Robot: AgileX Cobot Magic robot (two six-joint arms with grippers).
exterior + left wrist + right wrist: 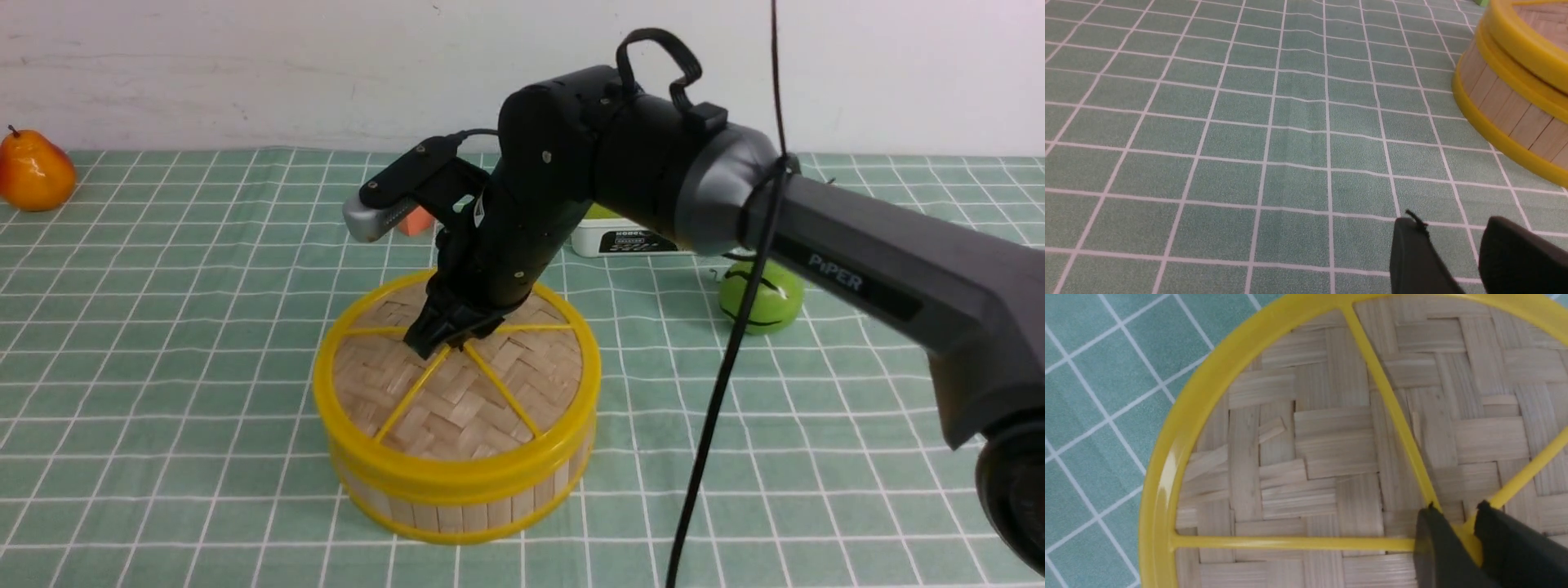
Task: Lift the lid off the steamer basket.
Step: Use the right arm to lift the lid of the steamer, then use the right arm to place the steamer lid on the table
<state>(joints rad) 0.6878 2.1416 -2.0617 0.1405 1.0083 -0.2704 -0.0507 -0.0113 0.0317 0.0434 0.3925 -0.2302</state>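
The steamer basket (457,510), with a bamboo-slat wall and yellow rims, stands on the checked cloth at the centre. The lid (465,392) sits flat on it, woven bamboo with yellow spokes. My right gripper (445,339) points down at the lid's centre. In the right wrist view its black fingers (1437,539) stand on either side of the yellow centre knob, pressed against it, and the right gripper (1457,516) is shut on the knob of the lid (1331,449). My left gripper (1453,222) hangs open over bare cloth, with the steamer basket (1506,110) off to its side.
An orange pear (34,170) lies at the far left by the wall. A white box (629,238) and a small orange block (416,220) sit behind the basket. A green round fruit (763,298) lies to the right. A black cable (718,384) hangs in front.
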